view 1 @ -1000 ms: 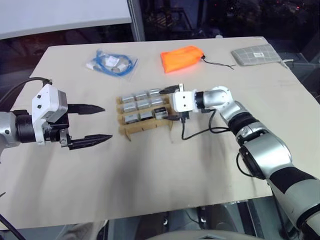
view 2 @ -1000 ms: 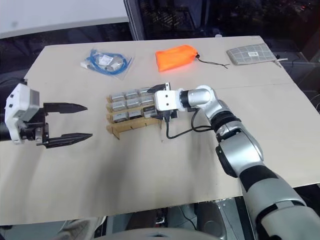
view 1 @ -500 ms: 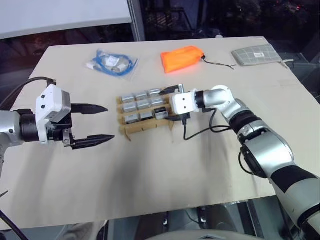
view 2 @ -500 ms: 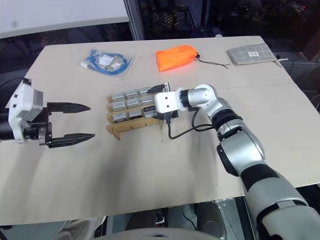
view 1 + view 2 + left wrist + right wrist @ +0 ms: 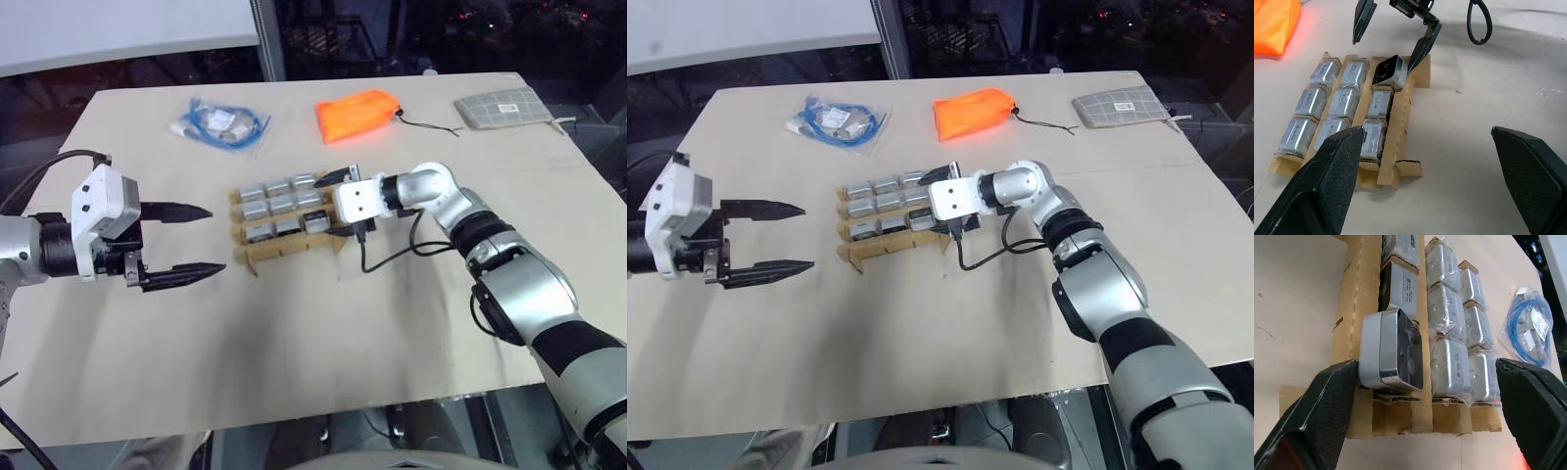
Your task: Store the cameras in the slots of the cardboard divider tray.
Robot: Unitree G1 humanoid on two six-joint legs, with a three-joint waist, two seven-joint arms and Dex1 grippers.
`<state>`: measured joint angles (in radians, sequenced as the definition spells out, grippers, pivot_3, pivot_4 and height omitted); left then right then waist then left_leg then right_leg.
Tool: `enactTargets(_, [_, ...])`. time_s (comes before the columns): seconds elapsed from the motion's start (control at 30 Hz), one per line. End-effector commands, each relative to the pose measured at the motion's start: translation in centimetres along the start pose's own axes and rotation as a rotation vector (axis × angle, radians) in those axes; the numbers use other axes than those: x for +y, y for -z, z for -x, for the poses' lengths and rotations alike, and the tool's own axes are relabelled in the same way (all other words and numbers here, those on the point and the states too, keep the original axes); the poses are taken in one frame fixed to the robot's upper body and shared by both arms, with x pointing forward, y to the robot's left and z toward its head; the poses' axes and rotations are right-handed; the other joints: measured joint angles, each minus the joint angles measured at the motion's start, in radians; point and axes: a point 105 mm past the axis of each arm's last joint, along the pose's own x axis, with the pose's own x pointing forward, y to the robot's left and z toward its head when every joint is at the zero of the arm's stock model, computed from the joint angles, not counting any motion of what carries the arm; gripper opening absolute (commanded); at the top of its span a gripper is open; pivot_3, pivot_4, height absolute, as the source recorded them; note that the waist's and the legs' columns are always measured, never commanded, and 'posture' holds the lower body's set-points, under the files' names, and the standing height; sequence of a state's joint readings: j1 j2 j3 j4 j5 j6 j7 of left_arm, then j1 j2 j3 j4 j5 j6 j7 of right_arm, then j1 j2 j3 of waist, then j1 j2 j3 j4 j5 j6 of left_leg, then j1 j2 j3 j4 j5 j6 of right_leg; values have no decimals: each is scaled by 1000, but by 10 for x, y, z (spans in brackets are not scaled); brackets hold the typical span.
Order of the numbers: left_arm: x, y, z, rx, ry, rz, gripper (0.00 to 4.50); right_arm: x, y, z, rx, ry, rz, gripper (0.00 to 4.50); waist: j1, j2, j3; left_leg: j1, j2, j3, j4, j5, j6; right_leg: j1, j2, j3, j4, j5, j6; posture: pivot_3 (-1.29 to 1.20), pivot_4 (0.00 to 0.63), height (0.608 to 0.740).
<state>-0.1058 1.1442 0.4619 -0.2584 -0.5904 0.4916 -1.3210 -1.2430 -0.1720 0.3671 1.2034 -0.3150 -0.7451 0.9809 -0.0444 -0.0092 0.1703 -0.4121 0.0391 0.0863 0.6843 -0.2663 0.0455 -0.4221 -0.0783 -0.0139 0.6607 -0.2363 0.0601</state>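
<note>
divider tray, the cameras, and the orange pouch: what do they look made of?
Divider tray: brown corrugated cardboard, matte; notched interlocking strips with raw cut edges.
Cameras: probably metal, satin silver-grey shell with a bright rim and a black lens face on the unwrapped one; several others sit in clear, crinkly plastic film.
Orange pouch: soft woven fabric, likely nylon, wrinkled, with a dark drawstring.

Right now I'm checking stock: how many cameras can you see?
9, all in the tray: a three-by-three grid. Eight lie flat in slots; the ninth camera, at the corner nearest the right gripper, sits tilted, lens up. None seems hidden.
</note>
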Motion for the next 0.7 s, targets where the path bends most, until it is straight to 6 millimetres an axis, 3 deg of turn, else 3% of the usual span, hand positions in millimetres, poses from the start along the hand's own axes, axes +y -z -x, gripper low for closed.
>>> enactTargets(0.03, [3,-8,2,-22,-16,-37,4354,12,10,-2,58,-68,-5,4453,0,0,0,0,0,0,0,0,0,0,0,0,0,0,0,0,150,740])
enactTargets(0.23, [2,-8,2,-24,-14,-38,4354,10,3,-4,18,-43,8,4453,0,0,0,0,0,0,0,0,0,0,0,0,0,0,0,0,150,740])
enactTargets(0.33, [2,-8,1,-24,-14,-37,4354,10,1,-5,-3,-38,16,3186,0,0,0,0,0,0,0,0,0,0,0,0,0,0,0,0,150,740])
enactTargets(0.5, [2,-8,1,-26,-11,-35,4354,12,-2,-4,-24,-37,28,702,0,0,0,0,0,0,0,0,0,0,0,0,0,0,0,0,150,740])
enactTargets(0.7, [2,-8,0,-28,-9,-35,4354,4,-7,-1,-61,-13,15,668,0,0,0,-1,0,0,0,0,0,0,0,0,0,0,0,0,150,740])
